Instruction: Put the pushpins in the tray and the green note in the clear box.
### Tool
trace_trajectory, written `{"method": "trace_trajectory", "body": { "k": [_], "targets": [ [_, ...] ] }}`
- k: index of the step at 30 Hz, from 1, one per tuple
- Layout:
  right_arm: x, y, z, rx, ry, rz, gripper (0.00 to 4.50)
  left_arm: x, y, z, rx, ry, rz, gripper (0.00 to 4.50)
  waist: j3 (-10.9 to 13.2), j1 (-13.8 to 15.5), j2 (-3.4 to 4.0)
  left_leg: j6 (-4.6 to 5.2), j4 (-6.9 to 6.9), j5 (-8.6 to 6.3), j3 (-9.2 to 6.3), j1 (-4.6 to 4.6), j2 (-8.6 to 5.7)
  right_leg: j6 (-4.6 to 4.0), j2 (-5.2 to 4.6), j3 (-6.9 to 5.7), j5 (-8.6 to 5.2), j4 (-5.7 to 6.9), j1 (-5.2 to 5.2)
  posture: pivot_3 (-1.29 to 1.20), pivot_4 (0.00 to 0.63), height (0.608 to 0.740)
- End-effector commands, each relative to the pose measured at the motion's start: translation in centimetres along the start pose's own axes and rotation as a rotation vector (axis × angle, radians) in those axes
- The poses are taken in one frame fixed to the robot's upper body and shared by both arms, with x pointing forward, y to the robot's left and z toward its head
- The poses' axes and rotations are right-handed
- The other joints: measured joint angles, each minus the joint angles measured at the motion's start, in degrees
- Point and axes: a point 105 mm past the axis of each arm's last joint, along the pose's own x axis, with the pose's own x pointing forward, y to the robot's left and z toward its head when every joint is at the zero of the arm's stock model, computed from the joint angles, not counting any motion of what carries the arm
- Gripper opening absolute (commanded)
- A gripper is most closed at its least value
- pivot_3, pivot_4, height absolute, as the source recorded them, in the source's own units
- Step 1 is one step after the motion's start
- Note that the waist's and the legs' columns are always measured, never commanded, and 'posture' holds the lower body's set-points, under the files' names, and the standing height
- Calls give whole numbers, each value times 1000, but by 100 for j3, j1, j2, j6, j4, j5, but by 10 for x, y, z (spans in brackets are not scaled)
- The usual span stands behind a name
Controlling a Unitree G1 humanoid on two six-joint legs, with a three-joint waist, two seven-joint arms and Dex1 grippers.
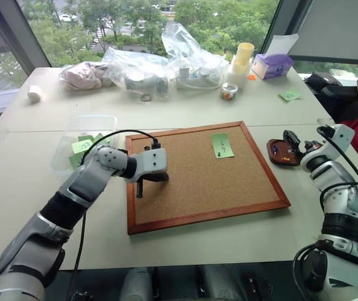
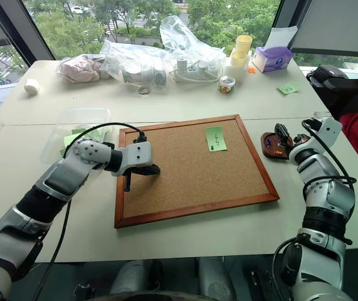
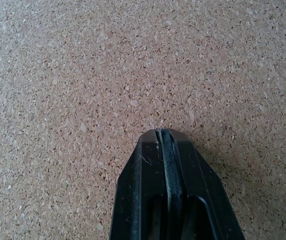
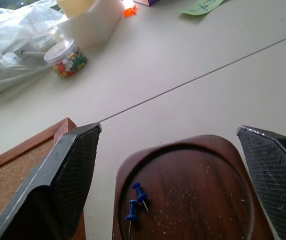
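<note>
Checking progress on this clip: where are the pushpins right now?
Two blue pushpins lie in the brown tray, on the table just right of the cork board, with the open right gripper over them.

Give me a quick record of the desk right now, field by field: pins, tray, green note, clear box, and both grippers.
pushpins: two blue pins lying in the tray
tray: on the table, just right of the cork board
green note: on the board, not yet moved
clear box: left of the board, green slips inside
left gripper: jaws shut, empty, over the cork
right gripper: jaws open, empty, over the tray
</note>
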Motion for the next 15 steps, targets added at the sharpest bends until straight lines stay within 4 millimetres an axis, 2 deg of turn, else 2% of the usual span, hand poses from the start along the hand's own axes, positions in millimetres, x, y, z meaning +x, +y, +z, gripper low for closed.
{"method": "trace_trajectory", "body": {
  "k": [1,3,4,5,6,10,15],
  "targets": [
    [-4,14,17,-82,-57,72,4454,-2,-1,-13,-33,44,9,0,0,1,0,0,0,0,0,0,0,0,0,0,0,0,0,0,150,738],
    [-14,63,1,-405,-17,292,4454,-2,-2,-15,-36,51,8,0,0,5,5,0,0,0,-1,0,0,0,1,0,0,0,0,0,150,738],
    [-20,83,-11,-505,6,391,4454,-2,-2,-16,-36,55,7,0,0,-8,8,1,0,0,-1,-1,-1,0,0,0,0,0,-1,0,150,738],
    [-25,94,-19,-561,21,453,4454,-2,-2,-17,-37,57,8,0,0,-24,8,1,-2,-1,-2,-1,0,1,2,1,-1,-2,-1,0,150,738],
    [-26,98,-22,-576,24,473,4454,-3,-2,-17,-37,58,8,0,-1,-34,9,2,-2,-1,-2,0,0,1,4,1,0,-2,-1,0,150,738],
    [-37,132,-37,-543,52,632,4454,-2,-2,-17,-35,61,5,0,-1,7,8,6,1,-3,-4,1,0,1,4,0,0,3,0,0,150,738],
    [-36,150,-53,-526,93,696,4454,-2,-1,-17,-34,62,8,0,-2,3,8,4,2,-2,-3,-1,-1,0,2,0,0,0,0,0,150,738]
  ]
}}
